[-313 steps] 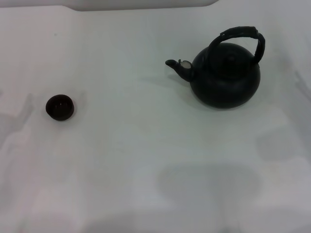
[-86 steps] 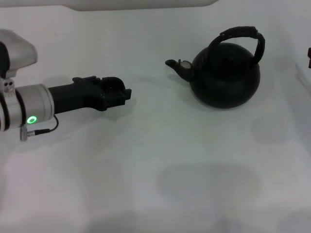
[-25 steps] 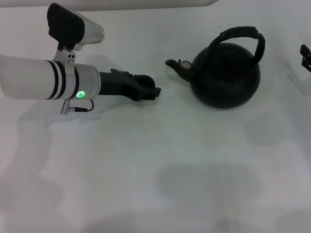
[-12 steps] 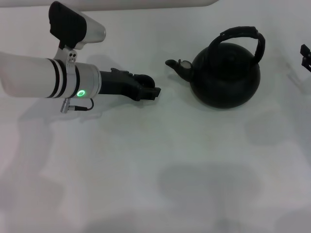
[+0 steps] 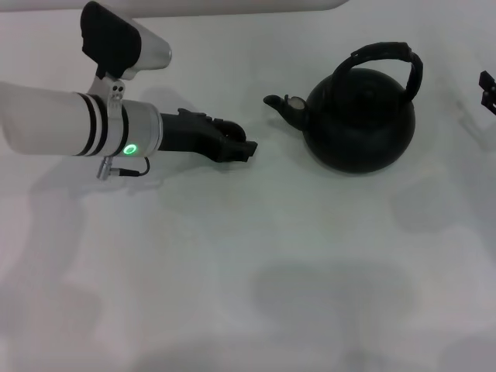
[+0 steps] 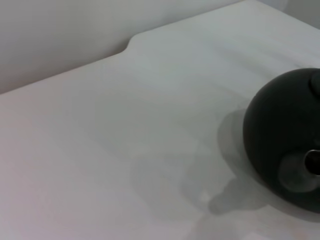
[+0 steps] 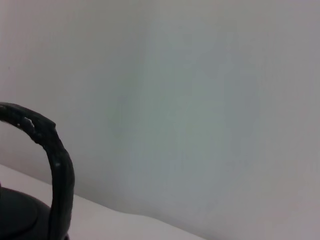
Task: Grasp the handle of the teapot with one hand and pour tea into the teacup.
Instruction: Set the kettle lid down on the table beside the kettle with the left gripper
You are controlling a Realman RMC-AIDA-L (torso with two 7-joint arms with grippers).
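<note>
The matte black teapot (image 5: 359,120) stands upright at the back right of the white table, spout (image 5: 280,105) pointing left. Its arched handle (image 5: 384,54) loops over the top, untouched. My left gripper (image 5: 244,147) reaches in from the left and sits just left of the spout and a little nearer. It is shut on the small dark teacup (image 5: 225,128), which is mostly hidden by the fingers. The left wrist view shows the teapot's body (image 6: 282,135). My right gripper (image 5: 487,89) shows only at the right edge, apart from the teapot. The right wrist view shows the handle (image 7: 56,160).
The white table (image 5: 248,271) runs on toward me and to the left of the arm. A pale wall edge (image 5: 232,6) borders its back. The left arm's white forearm (image 5: 54,122) hangs over the table's left part.
The teacup has left its earlier spot on the left of the table. My left arm came in and carried it right, toward the spout. Over the last second it barely moved.
</note>
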